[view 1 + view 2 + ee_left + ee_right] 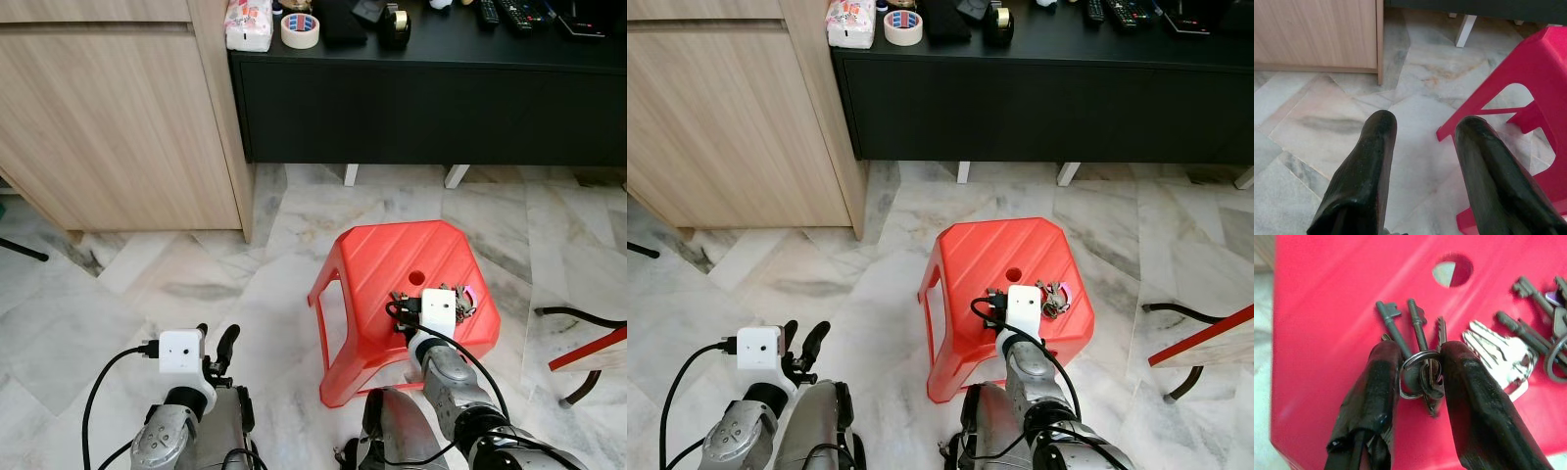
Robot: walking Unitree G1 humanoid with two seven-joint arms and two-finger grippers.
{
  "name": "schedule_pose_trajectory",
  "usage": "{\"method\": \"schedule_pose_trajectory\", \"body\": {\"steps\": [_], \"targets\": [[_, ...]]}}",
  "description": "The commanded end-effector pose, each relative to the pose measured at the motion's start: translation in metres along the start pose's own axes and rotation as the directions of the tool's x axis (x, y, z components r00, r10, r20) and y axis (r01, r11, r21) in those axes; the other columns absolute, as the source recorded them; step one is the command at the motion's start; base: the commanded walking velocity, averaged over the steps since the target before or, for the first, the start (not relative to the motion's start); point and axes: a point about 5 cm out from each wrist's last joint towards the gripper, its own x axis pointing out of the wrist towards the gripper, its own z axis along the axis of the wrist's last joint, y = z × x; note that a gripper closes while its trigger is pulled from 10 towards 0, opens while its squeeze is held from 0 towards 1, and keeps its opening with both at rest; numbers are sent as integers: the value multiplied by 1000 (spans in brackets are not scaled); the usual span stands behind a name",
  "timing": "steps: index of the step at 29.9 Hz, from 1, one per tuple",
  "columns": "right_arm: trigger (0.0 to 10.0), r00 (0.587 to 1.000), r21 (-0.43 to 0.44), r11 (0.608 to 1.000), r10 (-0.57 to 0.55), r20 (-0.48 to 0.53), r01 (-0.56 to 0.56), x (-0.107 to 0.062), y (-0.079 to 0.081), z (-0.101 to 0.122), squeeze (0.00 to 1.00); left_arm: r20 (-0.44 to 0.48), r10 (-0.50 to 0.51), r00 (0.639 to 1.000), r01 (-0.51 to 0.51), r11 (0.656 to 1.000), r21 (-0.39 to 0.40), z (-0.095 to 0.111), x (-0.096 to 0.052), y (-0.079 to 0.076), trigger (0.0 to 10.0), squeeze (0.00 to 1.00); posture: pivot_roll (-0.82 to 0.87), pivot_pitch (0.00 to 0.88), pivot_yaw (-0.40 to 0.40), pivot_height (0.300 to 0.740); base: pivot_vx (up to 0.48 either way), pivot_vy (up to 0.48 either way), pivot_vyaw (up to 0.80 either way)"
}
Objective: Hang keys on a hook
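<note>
Right wrist view: right gripper (1420, 372) pinches a key ring (1418, 374) over the red stool (1327, 308); left gripper (1425, 161) spread, idle.

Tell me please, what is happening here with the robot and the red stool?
The robot stands over a red plastic stool on the marble floor. Its right gripper has its jaws closed around the ring of a bunch of keys on the stool's top. A second bunch of keys lies beside it, untouched. The left gripper hangs open above the floor, holding nothing. The keys are not yet lifted clear, as far as I can see.
</note>
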Motion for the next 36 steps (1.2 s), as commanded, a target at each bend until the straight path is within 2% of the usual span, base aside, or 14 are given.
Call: {"method": "schedule_pose_trajectory", "body": {"steps": [1, 13, 16, 18, 22, 26, 29, 34, 35, 36], "targets": [[0, 1000, 19, 1000, -15, 5, 15, -1, -2, -3, 0, -40, 13, 999, -14, 1000, -14, -10, -2, 2, 10000, 0, 141, 184, -96, 613, 0, 0, 0], [0, 998, 44, 998, -44, 36, 43, -3, -7, -3, 0, -21, 12, 1000, -13, 1000, -17, -7, 10, 3, 10000, 0, 135, 145, -95, 613, 0, 0, 0], [0, 996, 58, 997, -47, 73, 43, -3, -8, 2, 0, -19, 12, 1000, -13, 1000, -19, -6, 12, 3, 10000, 0, 131, 135, -95, 613, 0, 0, 0], [0, 990, 64, 997, -47, 136, 38, -4, -8, 9, 0, -15, 13, 1000, -13, 1000, -21, -6, 15, 2, 10000, 0, 127, 126, -94, 613, 0, 0, 0], [0, 984, 63, 997, -45, 174, 35, -5, -8, 11, 0, -12, 10, 1000, -11, 1000, -20, -6, 16, 2, 10000, 0, 126, 122, -94, 613, 0, 0, 0], [0, 969, 42, 998, -65, 240, 57, -9, -10, 14, 0, -6, 11, 1000, -11, 1000, -20, -6, 19, 2, 10000, 0, 121, 115, -92, 613, 0, 0, 0], [0, 955, -22, 997, -71, 288, 80, -14, -13, 13, 0, -3, 10, 1000, -10, 1000, -19, -5, 21, 2, 10000, 0, 117, 110, -91, 613, 0, 0, 0], [0, 931, 25, 995, -104, 351, 101, -20, -17, 14, 0, 7, 8, 1000, -8, 1000, -18, -4, 23, 1, 10000, 0, 121, 102, -91, 613, 0, 0, 0], [4314, 922, 72, 990, -137, 363, 118, -22, -21, 14, 0, 10, 8, 1000, -8, 1000, -18, -4, 24, 1, 10000, 0, 119, 98, -91, 613, 0, 0, 0], [10000, 926, 147, 982, -162, 341, 118, -22, -22, 12, 0, 11, 8, 1000, -8, 1000, -18, -4, 25, 1, 10000, 0, 116, 94, -91, 613, 0, 0, 0]]}}
